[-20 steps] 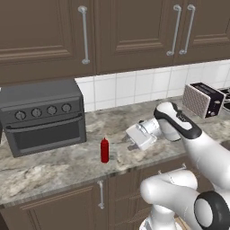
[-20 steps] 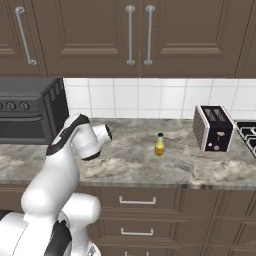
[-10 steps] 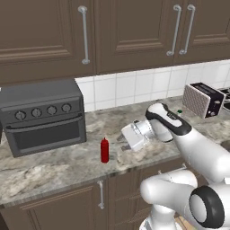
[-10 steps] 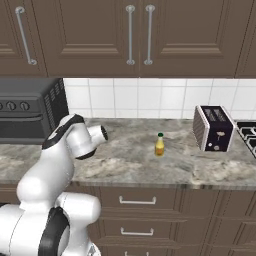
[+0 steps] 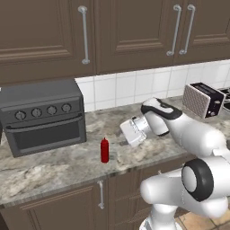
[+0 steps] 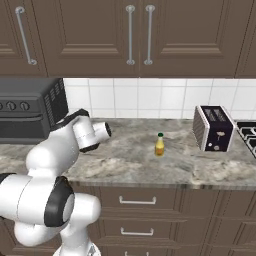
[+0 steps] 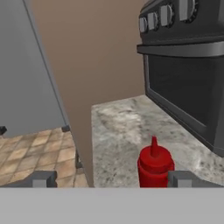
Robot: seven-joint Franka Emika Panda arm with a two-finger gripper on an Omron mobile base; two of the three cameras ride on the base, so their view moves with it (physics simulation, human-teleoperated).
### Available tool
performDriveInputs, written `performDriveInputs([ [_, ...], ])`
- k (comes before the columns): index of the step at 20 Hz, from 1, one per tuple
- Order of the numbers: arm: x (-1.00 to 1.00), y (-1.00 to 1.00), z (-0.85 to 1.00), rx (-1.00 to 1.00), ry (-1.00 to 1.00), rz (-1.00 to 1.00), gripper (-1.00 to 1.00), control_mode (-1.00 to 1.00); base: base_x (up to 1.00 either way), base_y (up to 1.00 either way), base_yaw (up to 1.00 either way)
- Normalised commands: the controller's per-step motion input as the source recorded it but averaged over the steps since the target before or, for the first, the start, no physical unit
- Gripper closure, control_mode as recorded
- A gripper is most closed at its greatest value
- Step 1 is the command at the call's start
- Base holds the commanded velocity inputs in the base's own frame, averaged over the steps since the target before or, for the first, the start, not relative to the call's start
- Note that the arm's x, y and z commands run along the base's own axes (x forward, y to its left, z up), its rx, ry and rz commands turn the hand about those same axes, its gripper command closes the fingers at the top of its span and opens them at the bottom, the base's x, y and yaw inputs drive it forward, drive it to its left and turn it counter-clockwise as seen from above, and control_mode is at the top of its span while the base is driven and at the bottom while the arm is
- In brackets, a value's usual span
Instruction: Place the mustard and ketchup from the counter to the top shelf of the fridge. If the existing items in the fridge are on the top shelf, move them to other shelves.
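we point our gripper [image 7: 109, 179] sideways along the counter [image 5: 54, 173], its jaws spread wide and holding nothing, with the ketchup [image 7: 155, 164] standing upright just ahead and a little to one side of the line between the fingertips. the hand rides low over the stone, which we judge suits a side-on grasp of the bottle's body rather than a reach down over its thin nozzle. in the left base view the red ketchup stands near the counter's front edge, apart from the hand, in front of the toaster oven [image 5: 42, 114] that sits behind it against the tiled wall. the bottle is easy to reach from our side because nothing stands between it and the gripper. farther along the counter, in the right base view, the mustard [image 6: 159, 145] waits upright and alone in the open stretch between the arm and the toaster [image 6: 214, 127], well apart from both. we take the ketchup as the first of the two to be fetched, so the job is barely begun. beyond the counter's end, in the hand view, a grey panel [image 7: 26, 74] rises above the tiled floor [image 7: 39, 151]; we cannot tell whether it is the fridge.
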Motion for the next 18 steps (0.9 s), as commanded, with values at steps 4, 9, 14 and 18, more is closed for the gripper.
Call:
performDriveInputs([
  [4, 0.0, -0.14, -0.13, 0.0, 0.0, 0.1, -1.0, -1.0, 0.0, 0.0, 0.0],
  [9, 0.01, 0.0, -0.12, 0.0, 0.0, 0.08, -1.0, -1.0, 0.0, 0.0, 0.0],
  [14, 0.08, 0.0, -0.19, 0.0, 0.0, 0.05, -1.0, -1.0, 0.0, 0.0, 0.0],
  [18, 0.06, 0.0, -0.3, 0.0, 0.0, 0.01, -1.0, -1.0, 0.0, 0.0, 0.0],
])
